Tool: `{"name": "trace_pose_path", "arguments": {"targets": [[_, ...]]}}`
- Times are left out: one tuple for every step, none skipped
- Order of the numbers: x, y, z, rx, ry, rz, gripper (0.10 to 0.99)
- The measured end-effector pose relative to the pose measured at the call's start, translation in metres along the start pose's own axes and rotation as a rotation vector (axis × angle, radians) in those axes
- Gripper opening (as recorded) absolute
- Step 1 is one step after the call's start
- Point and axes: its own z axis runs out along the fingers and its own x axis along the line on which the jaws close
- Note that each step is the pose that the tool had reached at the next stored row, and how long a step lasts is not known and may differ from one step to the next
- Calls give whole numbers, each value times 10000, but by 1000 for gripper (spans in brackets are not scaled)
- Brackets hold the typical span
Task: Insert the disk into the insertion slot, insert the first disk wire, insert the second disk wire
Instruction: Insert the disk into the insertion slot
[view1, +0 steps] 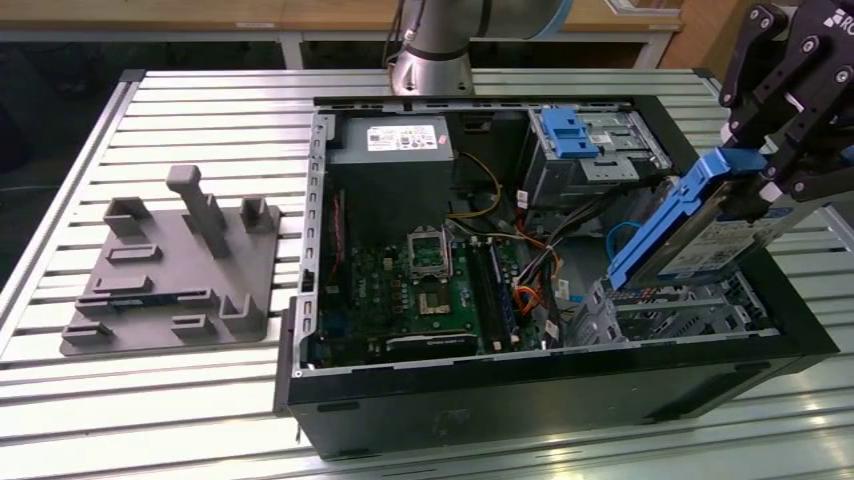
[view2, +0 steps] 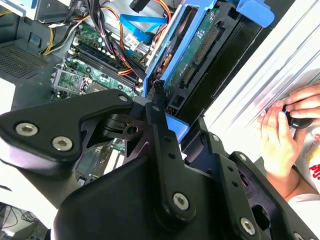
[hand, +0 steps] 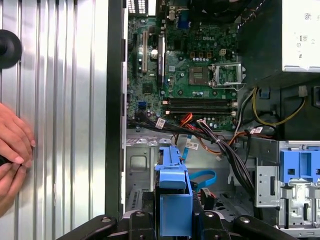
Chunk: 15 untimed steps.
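In the exterior view my gripper (view1: 763, 178) hangs over the right end of the open computer case (view1: 534, 385), shut on the disk (view1: 705, 243). The disk is a silver drive with a white label in a bright blue carrier. It is tilted steeply, its lower end just above the insertion slot (view1: 674, 312), a silver perforated cage in the case's near right corner. The second wrist view shows the gripper (view2: 167, 117) clamping the blue carrier of the disk (view2: 197, 52). The first wrist view shows the disk's (hand: 174, 197) blue frame edge-on over the slot's metal (hand: 137, 167).
A blue flat cable (hand: 204, 178) and black and orange wire bundles (hand: 220, 142) lie beside the slot. A grey bay with a blue latch (view1: 577, 135) sits at the back. A person's hands (hand: 12, 147) rest on the slatted table. A grey fixture (view1: 174, 270) stands at the exterior view's left.
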Motion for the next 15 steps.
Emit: {"name": "trace_pose_path", "arguments": {"targets": [[2,0,3,0,0,0,365],[3,0,6,0,-1,0,365],[5,0,8,0,0,0,365],[7,0,11,0,-1,0,365],[9,0,13,0,0,1,365],[12,-1,16,0,-1,0,365],[17,-1,18,0,-1,0,365],[22,-1,20,0,-1,0,365],[26,-1,22,0,-2,0,365],[29,-1,25,0,-3,0,365],[32,-1,27,0,-2,0,365],[32,-1,29,0,1,0,365],[33,-2,32,0,1,0,365],[34,-2,37,0,1,0,365],[34,-2,41,0,0,0,365]]}}
